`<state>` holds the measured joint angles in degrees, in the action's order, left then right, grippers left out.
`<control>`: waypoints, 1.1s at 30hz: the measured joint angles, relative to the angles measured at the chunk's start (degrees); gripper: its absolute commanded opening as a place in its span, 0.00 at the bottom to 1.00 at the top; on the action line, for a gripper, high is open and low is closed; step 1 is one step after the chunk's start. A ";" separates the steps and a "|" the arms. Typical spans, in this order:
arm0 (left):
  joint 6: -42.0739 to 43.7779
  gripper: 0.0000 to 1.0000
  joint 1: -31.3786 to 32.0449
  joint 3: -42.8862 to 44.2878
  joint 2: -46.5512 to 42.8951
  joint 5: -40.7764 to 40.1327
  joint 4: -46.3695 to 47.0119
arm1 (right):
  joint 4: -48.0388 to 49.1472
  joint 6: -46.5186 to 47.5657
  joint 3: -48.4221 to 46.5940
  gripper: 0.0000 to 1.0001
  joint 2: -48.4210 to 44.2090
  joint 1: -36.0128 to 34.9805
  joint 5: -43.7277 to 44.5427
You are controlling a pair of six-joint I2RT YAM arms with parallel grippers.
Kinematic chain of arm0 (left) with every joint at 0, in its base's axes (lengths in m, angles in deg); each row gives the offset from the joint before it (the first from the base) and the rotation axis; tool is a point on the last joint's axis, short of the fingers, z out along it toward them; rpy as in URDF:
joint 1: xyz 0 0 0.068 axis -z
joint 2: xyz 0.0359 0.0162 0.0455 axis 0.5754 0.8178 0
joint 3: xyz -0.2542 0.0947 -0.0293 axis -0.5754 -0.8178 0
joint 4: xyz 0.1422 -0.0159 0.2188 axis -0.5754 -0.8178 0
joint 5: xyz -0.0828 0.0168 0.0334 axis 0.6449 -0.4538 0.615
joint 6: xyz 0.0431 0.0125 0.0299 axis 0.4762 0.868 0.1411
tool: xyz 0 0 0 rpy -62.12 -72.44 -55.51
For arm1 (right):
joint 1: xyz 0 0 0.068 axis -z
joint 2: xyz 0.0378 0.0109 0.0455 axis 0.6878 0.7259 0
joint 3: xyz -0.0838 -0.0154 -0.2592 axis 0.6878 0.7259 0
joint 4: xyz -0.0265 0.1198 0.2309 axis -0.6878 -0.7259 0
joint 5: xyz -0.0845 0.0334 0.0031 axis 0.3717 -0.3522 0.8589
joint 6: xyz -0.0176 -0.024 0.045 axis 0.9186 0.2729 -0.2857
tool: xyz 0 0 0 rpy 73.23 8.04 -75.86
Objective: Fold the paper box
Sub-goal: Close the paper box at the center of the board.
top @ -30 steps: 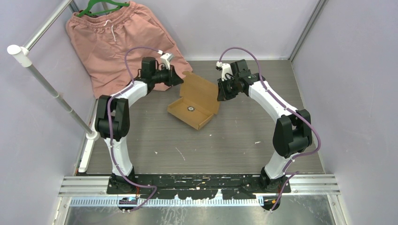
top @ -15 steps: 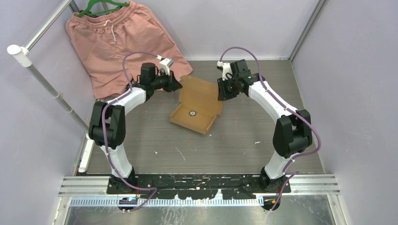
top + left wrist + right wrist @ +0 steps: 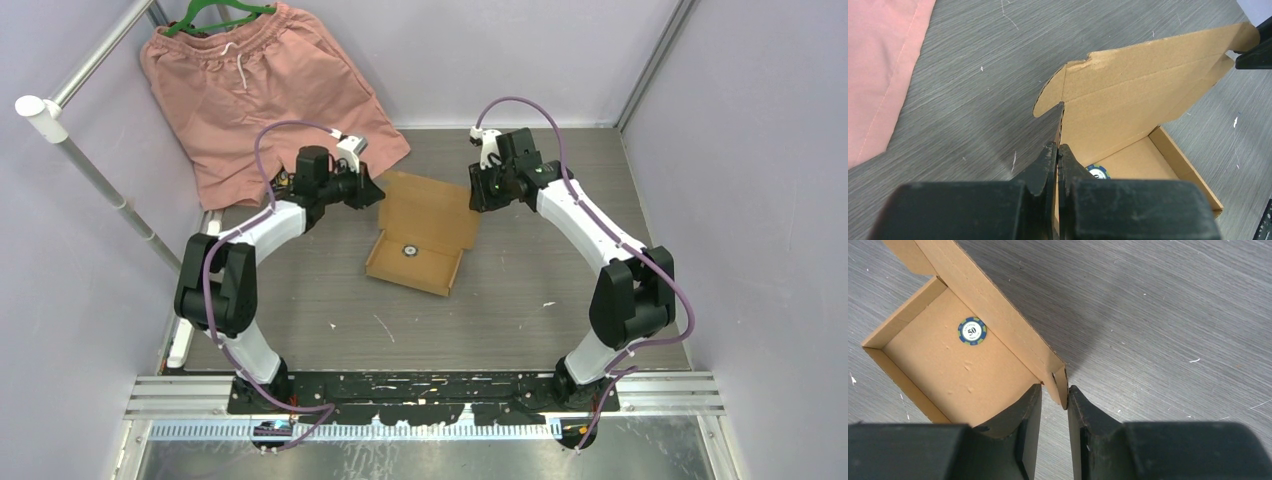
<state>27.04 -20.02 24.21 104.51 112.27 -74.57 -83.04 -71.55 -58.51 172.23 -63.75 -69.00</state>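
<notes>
Top external view: paper box [image 3: 418,238] on bench [image 3: 520,300], lid raised. Left jaws clamped on lid's side edge; right jaws apart, straddling the opposite corner tab.

Pink shorts [image 3: 262,90] on a green hanger [image 3: 186,24], beside a metal pole [image 3: 100,170]

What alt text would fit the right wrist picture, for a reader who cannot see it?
The right gripper has its two black fingers slightly apart around a corner flap of the open brown paper box. A blue and white chip marked 50 lies in the box, which rests on a grey wood-grain table.
</notes>
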 measured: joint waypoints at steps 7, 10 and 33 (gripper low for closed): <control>0.00 0.00 0.00 -0.46 -1.29 -0.66 -0.04 | 0.24 -0.79 1.66 0.30 0.00 0.00 -0.02; 0.04 0.00 0.04 -0.85 -1.62 -0.87 -0.02 | 0.22 -1.09 2.12 0.28 0.00 0.00 -0.13; 0.20 0.00 0.22 -4.68 -5.66 -1.81 0.09 | 0.72 -2.40 2.80 0.08 -0.02 -0.07 -1.51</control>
<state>27.24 -19.80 19.53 98.85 110.46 -74.48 -82.32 -73.95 -55.71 172.21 -63.81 -70.51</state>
